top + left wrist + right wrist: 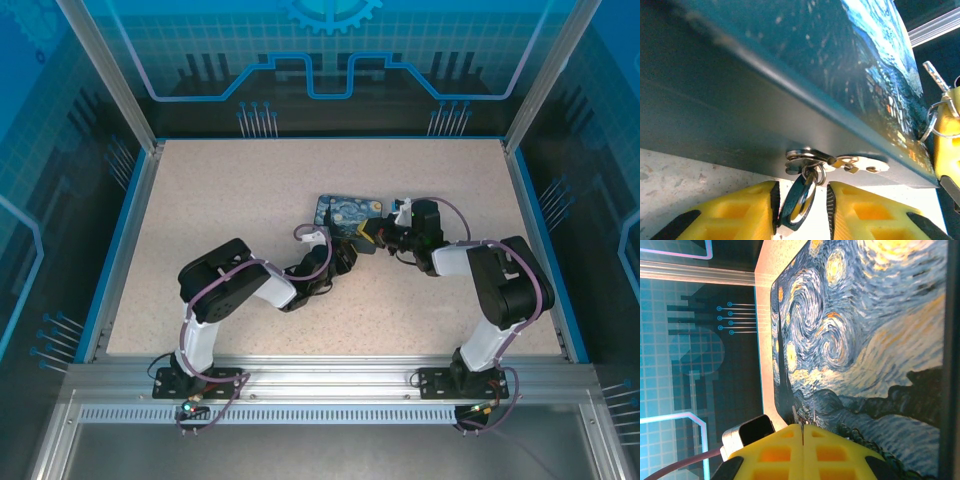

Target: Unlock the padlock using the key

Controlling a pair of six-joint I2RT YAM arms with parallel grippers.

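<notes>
A blue swirl-printed box (345, 212) lies mid-table. At its lower edge a metal hasp (810, 157) carries a small blue-and-chrome padlock (799, 205) that hangs from rings. My left gripper (802, 186) is open around the padlock: the left pad touches it and the right pad stands apart. In the top view the left gripper (347, 256) sits just below the middle of the box's lower edge. My right gripper (803, 427) is shut over the box's painted lid (865, 340). The thin key (935, 76), with its rings, sticks out of the right gripper's yellow fingers (946, 145).
The speckled beige table (220, 220) is bounded by blue side rails (118, 250) and dark patterned walls. An aluminium frame (320, 385) runs along the near edge, where both arm bases are bolted. The two grippers are close together at the box's near side.
</notes>
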